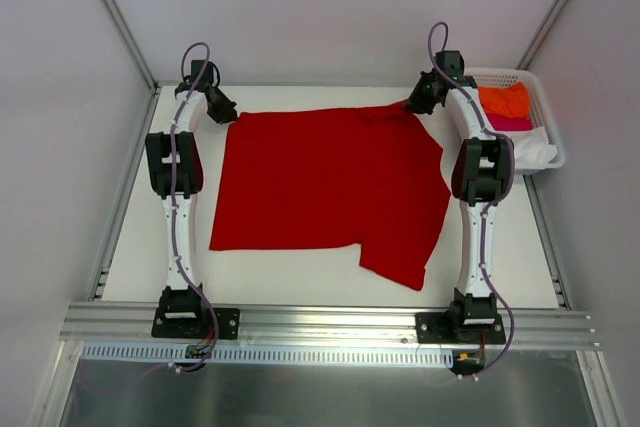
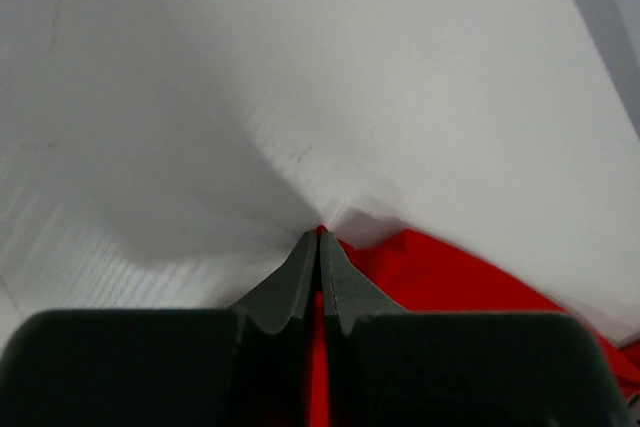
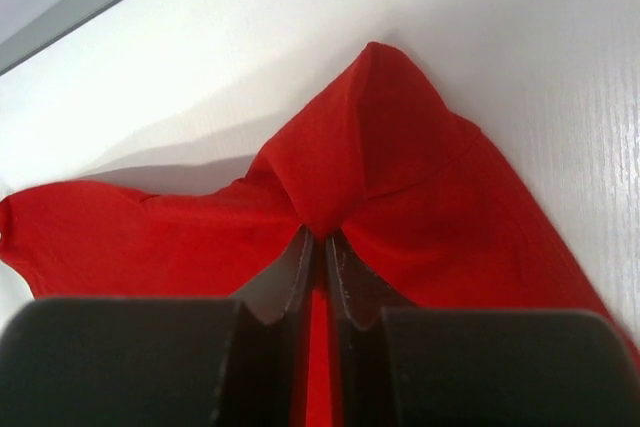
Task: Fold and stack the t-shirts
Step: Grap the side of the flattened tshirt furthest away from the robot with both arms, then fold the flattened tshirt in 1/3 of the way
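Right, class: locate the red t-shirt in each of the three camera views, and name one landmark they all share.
Top external: the red t-shirt lies spread flat across the middle, between the arms.
Left wrist: a red wedge at lower right, pinched in the left tool.
Right wrist: it fills the lower centre, bunched into a peak above the right tool.
Shared landmark: the white table under the cloth.

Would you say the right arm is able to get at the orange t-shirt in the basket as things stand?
Probably not yet: its end effector is shut on the red t-shirt, though the orange t-shirt lies close beside it in the basket, nothing between.
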`<state>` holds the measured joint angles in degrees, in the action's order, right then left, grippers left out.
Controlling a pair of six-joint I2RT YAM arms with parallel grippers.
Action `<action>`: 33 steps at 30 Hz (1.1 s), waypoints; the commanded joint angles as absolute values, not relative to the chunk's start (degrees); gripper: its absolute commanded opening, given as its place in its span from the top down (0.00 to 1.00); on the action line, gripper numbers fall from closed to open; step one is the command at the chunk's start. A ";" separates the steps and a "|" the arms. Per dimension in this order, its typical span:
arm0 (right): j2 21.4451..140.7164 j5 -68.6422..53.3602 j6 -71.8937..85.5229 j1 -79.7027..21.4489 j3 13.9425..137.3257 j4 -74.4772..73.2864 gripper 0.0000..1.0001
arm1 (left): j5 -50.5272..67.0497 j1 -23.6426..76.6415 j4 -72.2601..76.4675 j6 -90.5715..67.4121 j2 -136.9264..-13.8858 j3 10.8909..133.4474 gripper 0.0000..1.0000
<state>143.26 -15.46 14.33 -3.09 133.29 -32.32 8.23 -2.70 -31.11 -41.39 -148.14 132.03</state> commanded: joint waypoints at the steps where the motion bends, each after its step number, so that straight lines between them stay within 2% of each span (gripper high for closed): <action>1: 135.80 -15.73 13.10 -2.99 131.84 -32.25 0.96 | 4.05 -1.93 -37.00 -38.94 -142.48 126.23 1.00; 14: 124.29 -16.26 7.83 -3.78 118.66 -39.02 1.00 | 0.26 -1.32 -39.81 -34.28 -125.96 114.00 1.00; 18: 123.05 -17.05 8.08 -4.13 118.30 -43.05 1.00 | -2.55 -1.14 -40.69 -32.79 -123.58 113.20 1.00; 33: 117.95 -17.14 6.94 -7.73 114.44 -53.79 0.99 | -1.58 -0.44 -48.16 -30.32 -119.97 112.24 1.00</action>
<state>124.22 -16.78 7.25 -7.33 115.20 -49.76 -0.69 -1.06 -44.29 -32.16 -124.40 112.95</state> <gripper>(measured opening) 0.076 0.008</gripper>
